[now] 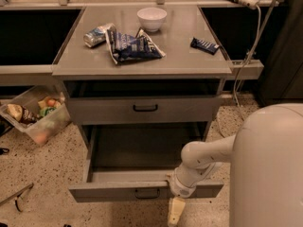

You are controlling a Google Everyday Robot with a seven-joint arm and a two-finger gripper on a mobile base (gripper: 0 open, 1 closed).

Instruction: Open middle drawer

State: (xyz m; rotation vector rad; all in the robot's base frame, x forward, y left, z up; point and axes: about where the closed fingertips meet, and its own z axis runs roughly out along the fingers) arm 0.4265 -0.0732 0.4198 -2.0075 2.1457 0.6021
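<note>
— Looking through the camera view, where is the middle drawer point(104, 192)?
— Low on the cabinet, standing far out under the upper drawer point(104, 110). It has a flat grey front, a black bar handle point(147, 193) and a shallow grey tray.
— And the gripper point(176, 212)?
— Just right of that handle, below the front's edge, pointing down. I cannot tell how wide it stands.
— Room?
— Speckled floor point(57, 174) in front, a bin point(35, 122) to the left.

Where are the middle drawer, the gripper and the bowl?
middle drawer point(109, 192): camera view, flat front, left of the handle.
gripper point(175, 213): camera view, pale tip, below the drawer front.
bowl point(151, 25): camera view, white outer wall.
</note>
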